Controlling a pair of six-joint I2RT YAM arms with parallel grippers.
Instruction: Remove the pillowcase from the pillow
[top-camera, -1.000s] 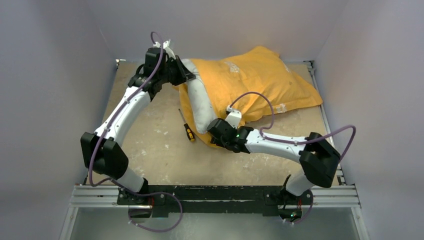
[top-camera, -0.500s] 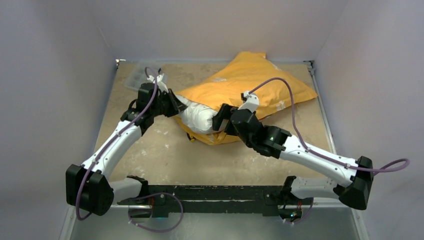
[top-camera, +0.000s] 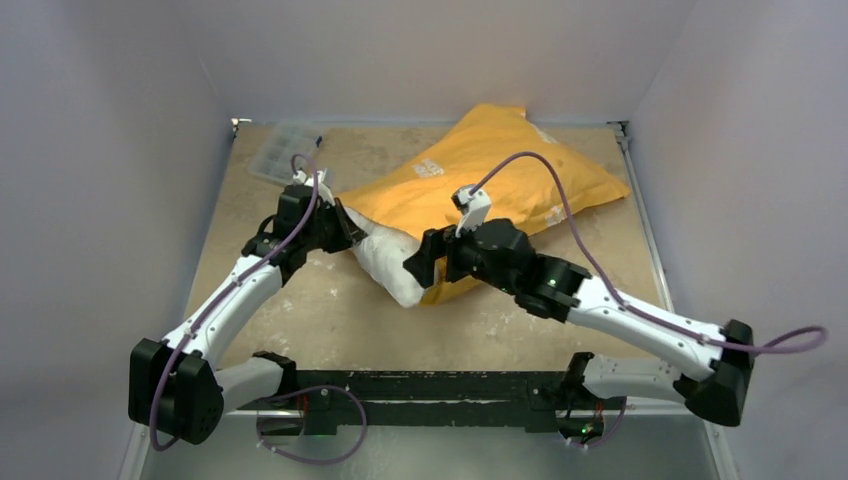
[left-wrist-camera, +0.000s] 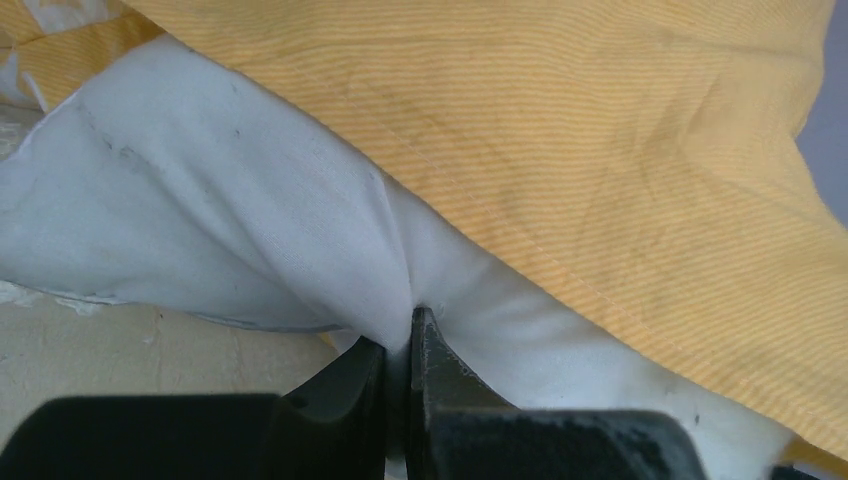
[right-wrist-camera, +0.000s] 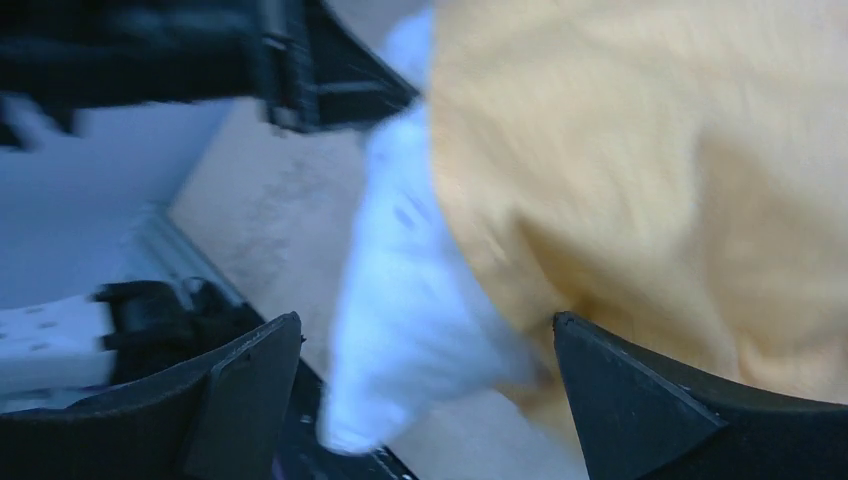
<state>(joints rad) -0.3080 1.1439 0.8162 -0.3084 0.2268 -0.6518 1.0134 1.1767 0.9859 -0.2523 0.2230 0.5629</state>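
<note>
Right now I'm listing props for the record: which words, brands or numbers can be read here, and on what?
No text is legible in any view.
On the pillowcase, the white patch: print too small to read.
Nearer its right edge, the second patch: also too small to read.
On the pillow: dark specks only, no text.

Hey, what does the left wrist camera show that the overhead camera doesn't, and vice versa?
Only the left wrist view: the left hand pinched shut on a fold of the white pillow, and the pillowcase hem stitching. Only the overhead view: the right hand, open near the pillow's exposed end, plus a clear plastic box at the far left. Both: pillow poking out of the orange-yellow pillowcase.
</note>
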